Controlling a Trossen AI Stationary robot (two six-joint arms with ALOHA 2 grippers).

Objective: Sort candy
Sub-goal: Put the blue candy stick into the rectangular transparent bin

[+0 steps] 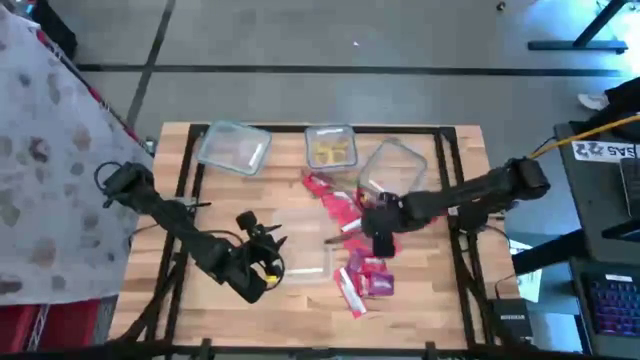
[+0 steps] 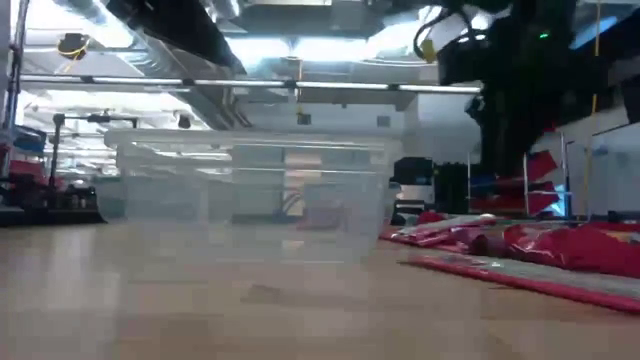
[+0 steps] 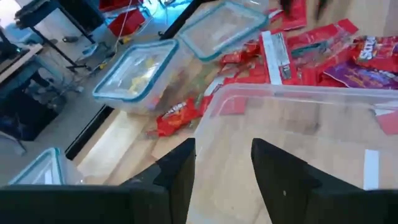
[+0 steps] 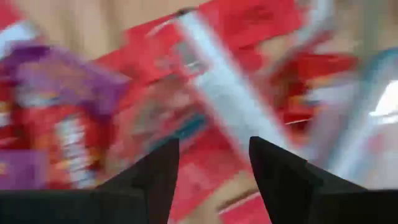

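The candy (image 1: 352, 240) lay spread over the right middle of the wooden surface (image 1: 190, 300): red packets in a loose trail from near the back tubs down toward the front, with a few purple ones (image 1: 376, 282) among the front group. Three clear tubs stood along the far edge, one at the left (image 1: 234, 147), a middle one (image 1: 331, 148) with yellow pieces inside, and one at the right (image 1: 390, 166) just behind the heap.

The right claw (image 1: 381, 243) hung low over the packets in the middle of the pile, its fingers (image 4: 155, 177) parted with red wrappers showing in the gap; nothing was gripped between them as far as I could see.

The left claw (image 1: 268, 256) waited toward the front left, at the near wall of a fourth clear tub (image 3: 298, 124) standing in the middle of the surface, beside the candy. Its fingers (image 3: 180, 174) stood partly apart and empty.
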